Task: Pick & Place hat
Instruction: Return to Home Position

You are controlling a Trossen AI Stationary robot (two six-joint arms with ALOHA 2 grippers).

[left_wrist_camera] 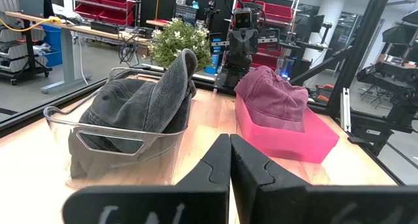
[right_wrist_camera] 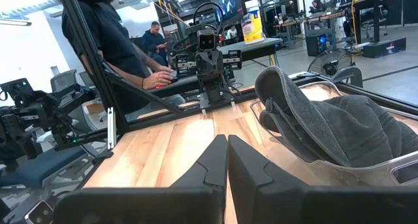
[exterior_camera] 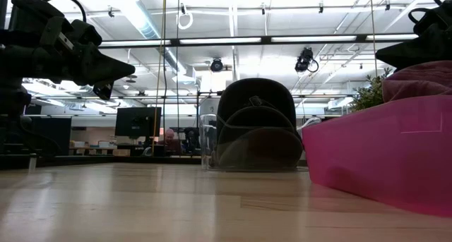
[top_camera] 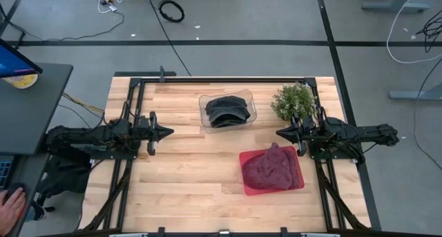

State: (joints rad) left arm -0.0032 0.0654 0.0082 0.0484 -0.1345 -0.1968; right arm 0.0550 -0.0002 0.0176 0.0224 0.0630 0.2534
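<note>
Both arms are raised at their own table edges. The left gripper (top_camera: 168, 133) and the right gripper (top_camera: 279, 133) have their fingers pressed together with nothing between them, and the wrist views confirm it.

The black caps (top_camera: 226, 111) are in the transparent bin (top_camera: 201, 106), and the red caps (top_camera: 271, 166) are in the pink bin (top_camera: 298, 184). As I read it, sorting is done and only parking is left.

Risks I see:
- The red caps are heaped above the pink bin's rim, near the right gripper. A low sweep from that arm could snag the heap and drag it out.
- One black cap's brim stands up over the clear wall, so a bump to the light bin might tip it out.
- The potted plant (top_camera: 293, 101) is just beside the right arm, and any swing toward it would knock it.
- A person's hand (top_camera: 10, 204) rests at the desk beyond the left arm. It is well apart, but I'd watch it.
</note>
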